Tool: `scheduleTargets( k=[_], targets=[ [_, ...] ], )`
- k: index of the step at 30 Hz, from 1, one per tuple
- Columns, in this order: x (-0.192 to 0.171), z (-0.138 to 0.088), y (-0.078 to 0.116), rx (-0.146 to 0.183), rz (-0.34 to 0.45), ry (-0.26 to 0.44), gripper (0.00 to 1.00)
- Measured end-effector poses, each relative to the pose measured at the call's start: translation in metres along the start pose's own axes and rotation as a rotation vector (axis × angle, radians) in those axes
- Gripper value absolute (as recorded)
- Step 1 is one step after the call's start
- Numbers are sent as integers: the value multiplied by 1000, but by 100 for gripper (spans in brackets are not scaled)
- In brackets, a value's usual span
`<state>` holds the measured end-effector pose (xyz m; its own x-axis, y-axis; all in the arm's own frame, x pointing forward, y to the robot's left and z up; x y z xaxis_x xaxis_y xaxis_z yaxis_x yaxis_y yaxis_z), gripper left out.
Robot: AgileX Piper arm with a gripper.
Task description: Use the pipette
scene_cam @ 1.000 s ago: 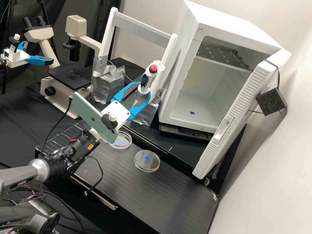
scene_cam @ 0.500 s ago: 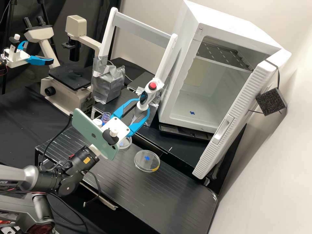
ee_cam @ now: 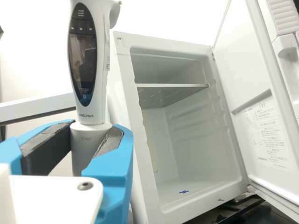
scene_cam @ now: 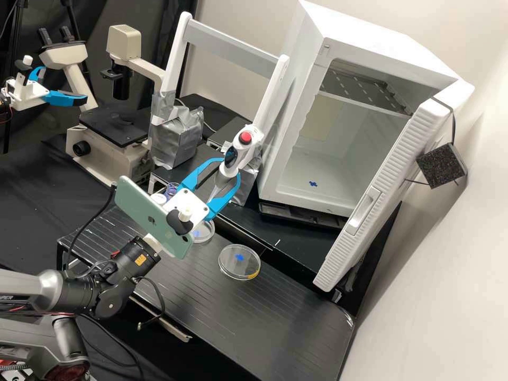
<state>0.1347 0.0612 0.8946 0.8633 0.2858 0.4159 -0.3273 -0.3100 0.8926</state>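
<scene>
Finding: the single pipette [scene_cam: 242, 152] is held aloft in front of the white frame [scene_cam: 230, 48], above the black bench [scene_cam: 296, 312], in the gripper [scene_cam: 227, 171], whose two fingers are parted only to the width of its grey lower barrel and closed against either side. Grasping and lifting are judged complete, while lowering the tip to a vessel and working the plunger appear outstanding. Count: one pipette, two round clear dishes [scene_cam: 239, 262], one small vial with bluish contents [scene_cam: 171, 190], one white-topped container [scene_cam: 158, 199], one open white cabinet [scene_cam: 338, 159].
</scene>
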Motion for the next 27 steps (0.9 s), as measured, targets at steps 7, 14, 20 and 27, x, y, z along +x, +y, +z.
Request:
scheduleTargets(
  k=[7, 14, 20, 27],
  targets=[
    [0, 0, 0, 0, 0, 0, 0],
    [0, 0, 0, 0, 0, 0, 0],
    [-3, 2, -2, 3, -3, -3, 0],
    [0, -1, 0, -4, -6, 10, 0]
  ],
)
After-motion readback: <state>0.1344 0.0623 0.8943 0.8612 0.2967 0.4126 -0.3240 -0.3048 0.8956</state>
